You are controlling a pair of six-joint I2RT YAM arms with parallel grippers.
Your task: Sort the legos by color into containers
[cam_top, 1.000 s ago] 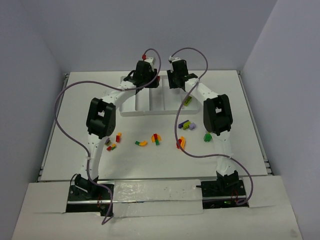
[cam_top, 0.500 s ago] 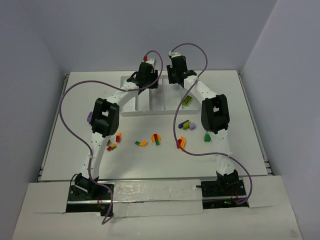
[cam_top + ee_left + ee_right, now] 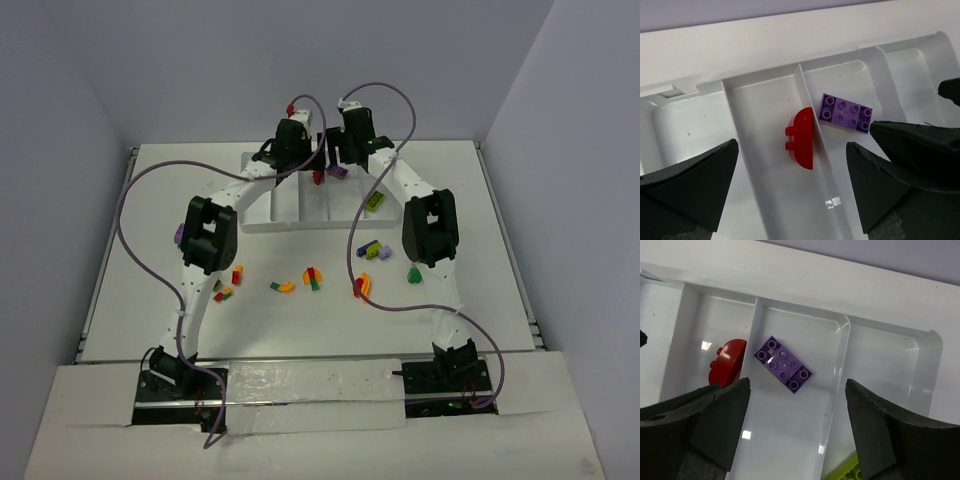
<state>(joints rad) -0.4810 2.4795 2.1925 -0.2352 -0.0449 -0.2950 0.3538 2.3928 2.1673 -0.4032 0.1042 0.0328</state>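
Over the tray, my left claw hangs wide and empty, the red brick lying free below beside a divider. Next door sits the purple brick under my gaping right claw. Light, stiff, slick: I'd pinch flat sides.

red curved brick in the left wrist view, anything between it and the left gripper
Nothing visible does: the red curved brick lies in a compartment beside the divider wall, straight below the open left gripper.

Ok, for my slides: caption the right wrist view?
Open right pincer over the tray: purple brick in one compartment, red curved brick in the next.
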